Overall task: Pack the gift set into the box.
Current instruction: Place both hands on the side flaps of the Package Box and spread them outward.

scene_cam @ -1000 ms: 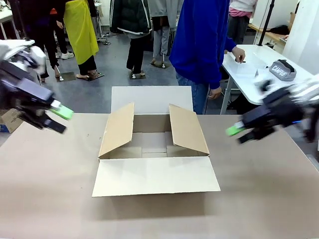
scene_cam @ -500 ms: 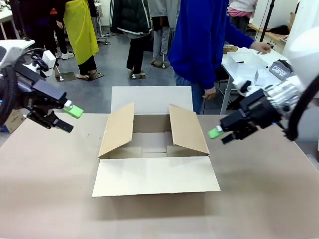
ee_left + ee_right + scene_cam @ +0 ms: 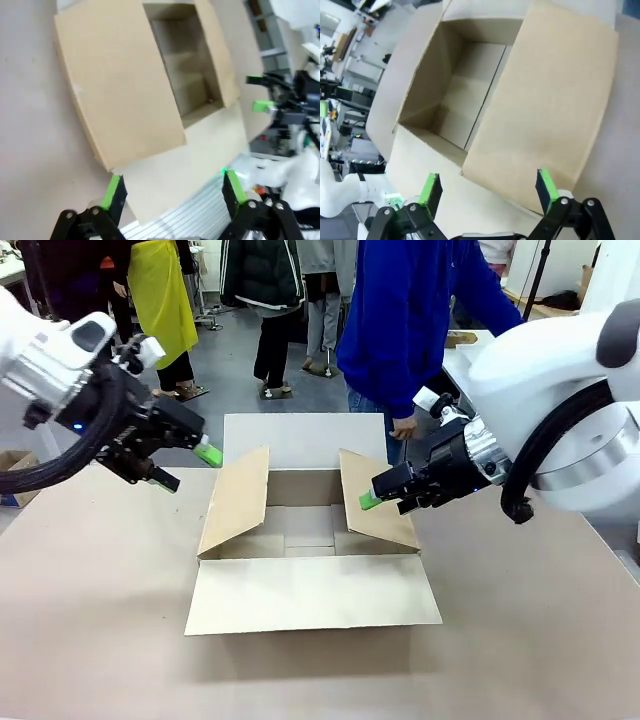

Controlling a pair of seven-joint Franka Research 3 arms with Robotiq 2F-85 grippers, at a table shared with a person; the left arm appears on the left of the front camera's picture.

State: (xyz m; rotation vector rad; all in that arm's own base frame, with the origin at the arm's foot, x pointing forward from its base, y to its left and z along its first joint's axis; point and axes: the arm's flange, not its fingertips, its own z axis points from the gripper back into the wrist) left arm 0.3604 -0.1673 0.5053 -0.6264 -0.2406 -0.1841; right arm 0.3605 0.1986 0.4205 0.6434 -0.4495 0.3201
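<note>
The box is a large brown carton standing in the middle of the table with its front and back flaps folded outward, its side flaps leaning inward and nothing inside. My left gripper hovers open just off the left flap. My right gripper hangs open over the right flap. The left wrist view looks down on the box between my open fingers, with the right gripper beyond it. The right wrist view shows the box interior and a flap ahead of open fingers. The gift set is out of view.
A person in a blue top stands at the far edge, turned toward a white side table at the right, one hand hanging near the box's back right corner. Other people stand farther back. Bare tabletop surrounds the box.
Both arms have swung inward from the table's sides toward the box; the left gripper now nears the left flap, the right gripper is over the right flap. The person has turned to the side table.
</note>
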